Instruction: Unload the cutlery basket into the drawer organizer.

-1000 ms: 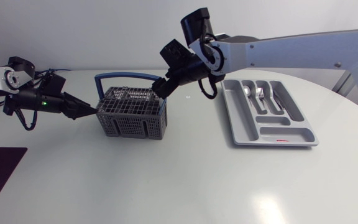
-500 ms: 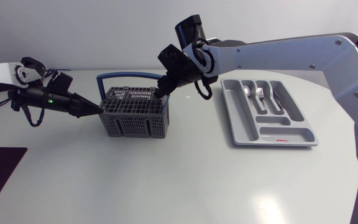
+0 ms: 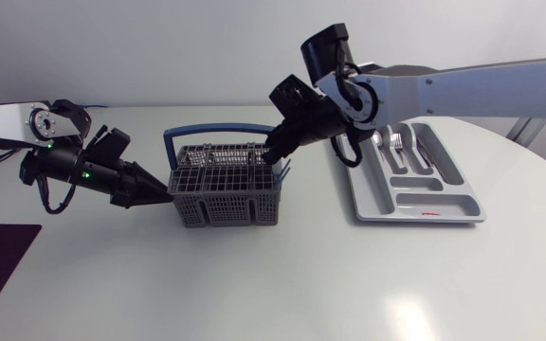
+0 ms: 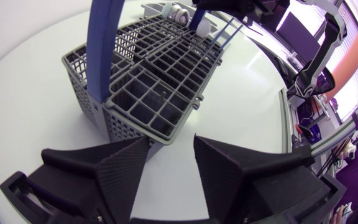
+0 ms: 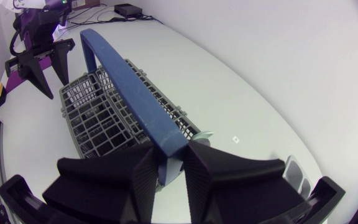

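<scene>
Fingers (image 5: 210, 165) of right gripper (image 5: 169, 149) clamped on blue handle (image 5: 126, 81) of grey mesh cutlery basket (image 3: 226, 185) near grey plastic organizer tray (image 3: 423, 201); left gripper (image 4: 171, 140) open alongside. Guessing positioning; next, release and reach inside.

No legible txt, nos. or brand names anywhere. Only print-like item: small red label (image 3: 431, 214) on the near rim of the grey plastic drawer organizer tray (image 3: 360, 185), just a red streak, chars too small to make out. Right wrist view also shows a tiny white square mark (image 5: 234, 139) on the white table (image 5: 260, 93), near the organizer's corner; can't tell if it carries any txt or symbol.
</scene>
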You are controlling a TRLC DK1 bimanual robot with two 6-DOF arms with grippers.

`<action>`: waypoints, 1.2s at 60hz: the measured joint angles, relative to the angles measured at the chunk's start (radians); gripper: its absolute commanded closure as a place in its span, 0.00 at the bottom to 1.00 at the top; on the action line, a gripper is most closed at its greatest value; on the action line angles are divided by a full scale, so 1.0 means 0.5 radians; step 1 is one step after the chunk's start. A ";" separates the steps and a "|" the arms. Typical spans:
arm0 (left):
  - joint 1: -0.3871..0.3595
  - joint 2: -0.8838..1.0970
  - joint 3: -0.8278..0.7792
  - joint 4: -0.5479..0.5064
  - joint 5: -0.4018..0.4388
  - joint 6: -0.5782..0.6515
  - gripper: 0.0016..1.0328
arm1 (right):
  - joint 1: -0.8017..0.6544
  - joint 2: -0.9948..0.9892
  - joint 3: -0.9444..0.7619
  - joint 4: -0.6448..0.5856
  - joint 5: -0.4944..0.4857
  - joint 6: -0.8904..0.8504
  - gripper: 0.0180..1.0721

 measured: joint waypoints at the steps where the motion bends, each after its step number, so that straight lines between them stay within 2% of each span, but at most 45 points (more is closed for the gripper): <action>1: -0.009 -0.021 -0.019 -0.002 -0.004 0.001 0.47 | 0.000 -0.020 -0.024 0.001 -0.001 0.000 0.78; 13: -0.129 -0.281 -0.278 -0.021 -0.040 0.000 0.47 | 0.005 -0.253 -0.297 -0.001 0.008 -0.005 0.78; 21: -0.186 -0.448 -0.417 -0.046 -0.053 -0.001 0.47 | 0.053 -0.398 -0.445 -0.007 0.094 0.002 0.78; 30: -0.182 -0.518 -0.460 -0.056 -0.065 -0.002 0.47 | 0.150 -0.523 -0.553 -0.008 0.247 0.040 0.78; 33: -0.173 -0.534 -0.460 -0.024 -0.021 -0.002 0.47 | 0.172 -0.552 -0.575 -0.008 0.278 0.055 0.78; 45: -0.175 -0.549 -0.452 0.075 0.021 -0.024 0.47 | 0.293 -0.604 -0.604 -0.040 0.340 0.113 0.78; 57: -0.175 -0.549 -0.452 0.133 0.024 -0.057 0.47 | 0.282 -0.614 -0.623 -0.054 0.359 0.153 0.77; 58: -0.175 -0.549 -0.452 0.137 0.025 -0.061 0.47 | 0.278 -0.614 -0.626 -0.054 0.358 0.154 0.76; 60: -0.175 -0.549 -0.452 0.145 0.028 -0.062 0.47 | 0.274 -0.614 -0.635 -0.053 0.357 0.160 0.65; 66: -0.178 -0.549 -0.452 0.163 0.029 -0.067 0.47 | 0.264 -0.632 -0.665 -0.070 0.391 0.124 0.17; 68: -0.178 -0.549 -0.452 0.166 0.028 -0.069 0.47 | 0.264 -0.651 -0.685 -0.087 0.401 0.111 0.07; 72: -0.183 -0.549 -0.452 0.172 0.029 -0.085 0.47 | 0.264 -0.697 -0.719 -0.124 0.436 0.097 0.04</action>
